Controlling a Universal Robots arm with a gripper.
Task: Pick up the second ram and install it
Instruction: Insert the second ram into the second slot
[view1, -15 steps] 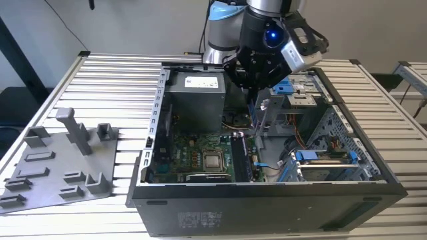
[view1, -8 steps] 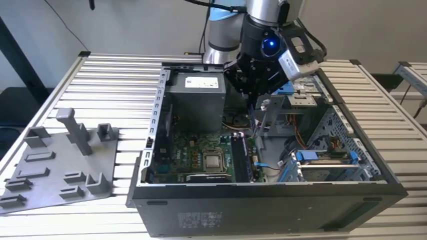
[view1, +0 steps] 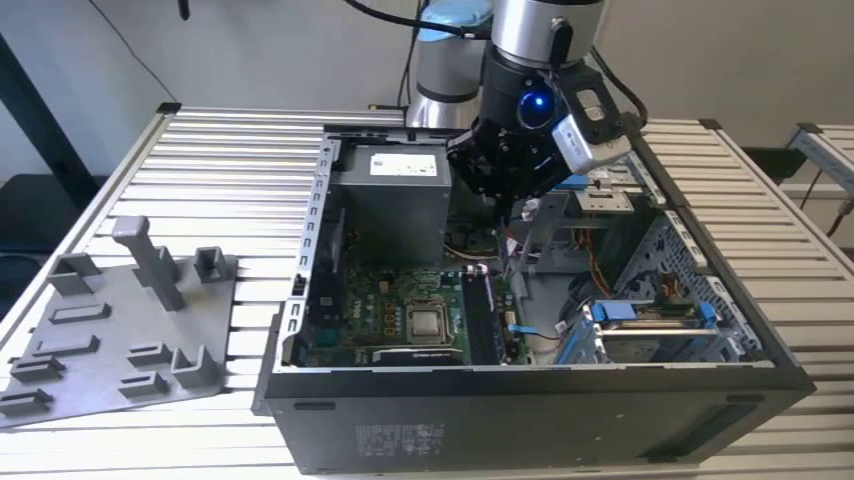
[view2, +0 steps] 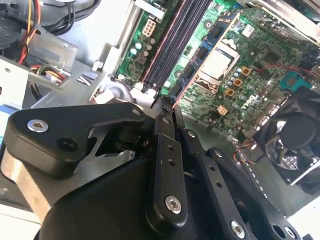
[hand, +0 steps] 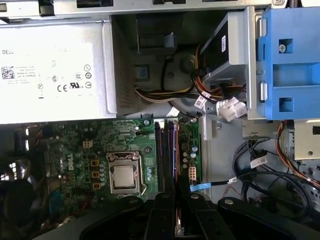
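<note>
Over the memory slots, progress: pick-up looks done, since the stick is off any rest and in the pincer. Seating is left, because it hangs above the board and is not pressed into a slot.
Slatted table: carries the case and, well apart on the exterior view's left, the tray.
Computer case: lies open side up. It holds the power supply, the motherboard, a blue drive cage and loose cable bundles.
Power supply: grey box at the case's far end, just beside the motherboard.
Holder tray: grey, with upright posts and low brackets.
Motherboard: green, flat on the case floor, with the processor socket beside the slots.
Gripper: reaches down inside the case, fingers drawn together on a thin board edge.
Memory slots: long dark parallel channels directly below the fingers. I cannot tell whether one is filled.
Second ram: seen edge-on as a thin strip clamped between the fingers, lined up along the slots but apart from them.
</note>
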